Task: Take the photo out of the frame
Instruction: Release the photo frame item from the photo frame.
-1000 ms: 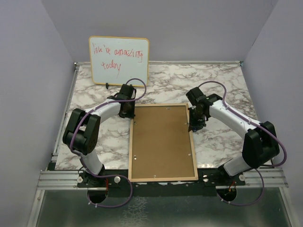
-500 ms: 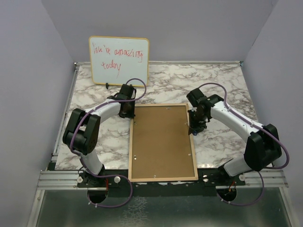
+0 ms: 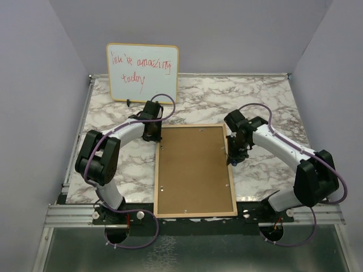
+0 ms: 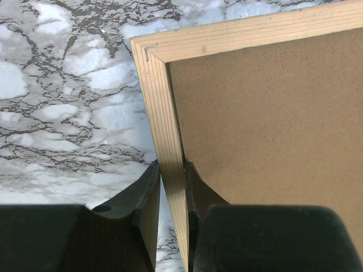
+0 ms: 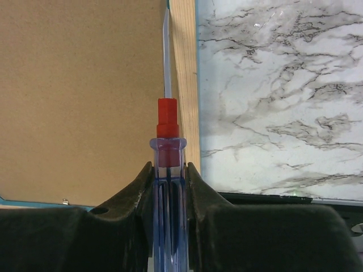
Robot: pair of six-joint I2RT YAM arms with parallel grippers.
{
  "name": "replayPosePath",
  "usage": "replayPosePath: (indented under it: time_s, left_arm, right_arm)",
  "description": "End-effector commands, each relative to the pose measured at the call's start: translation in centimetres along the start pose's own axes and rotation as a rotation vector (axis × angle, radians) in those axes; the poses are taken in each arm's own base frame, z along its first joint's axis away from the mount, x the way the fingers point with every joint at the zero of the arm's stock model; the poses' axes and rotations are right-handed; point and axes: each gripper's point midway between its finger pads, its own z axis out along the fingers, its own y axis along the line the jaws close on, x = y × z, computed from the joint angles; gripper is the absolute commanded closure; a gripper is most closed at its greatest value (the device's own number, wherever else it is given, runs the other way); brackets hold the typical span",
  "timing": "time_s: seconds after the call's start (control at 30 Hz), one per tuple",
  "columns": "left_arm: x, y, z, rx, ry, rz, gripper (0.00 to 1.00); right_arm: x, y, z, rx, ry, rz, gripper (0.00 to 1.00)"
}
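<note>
The frame [image 3: 195, 214] lies face down in the middle of the table, its pale wood rim and brown backing board [image 3: 193, 170] up. The photo is hidden under the board. My left gripper [image 3: 154, 137] is shut on the frame's left rim [image 4: 164, 124] near the far left corner. My right gripper [image 3: 231, 157] is shut on a screwdriver [image 5: 168, 170] with a clear blue handle and red collar. Its metal blade [image 5: 166, 56] points along the inner edge of the frame's right rim [image 5: 184, 85].
A small whiteboard [image 3: 142, 72] with red handwriting stands at the back left. Small metal tabs [image 3: 163, 190] sit along the board's edges. The marble table [image 3: 261, 102] is walled by purple panels, with a metal rail [image 3: 68, 214] at the near edge.
My right gripper with the screwdriver has slid a little towards the near edge along the frame's right rim. The left arm and the frame have not moved.
</note>
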Motion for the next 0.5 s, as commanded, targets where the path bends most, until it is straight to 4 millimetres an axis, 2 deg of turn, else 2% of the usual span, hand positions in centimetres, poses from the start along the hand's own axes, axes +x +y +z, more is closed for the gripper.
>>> replayPosePath:
  time_s: [0.0,0.23,0.47]
  left_arm:
    - [0.7,0.9,-0.4,-0.024,0.023,0.025,1.00]
    - [0.9,0.4,-0.3,0.003,0.034,0.037,1.00]
    - [1.4,-0.7,-0.3,0.048,0.045,0.104,1.00]
  right_arm:
    - [-1.1,0.1,0.8,0.016,-0.046,0.016,0.99]
    - [-3.0,-0.4,1.3,0.066,-0.115,0.020,0.99]
    - [-5.4,1.1,1.1,0.017,-0.176,-0.032,0.99]
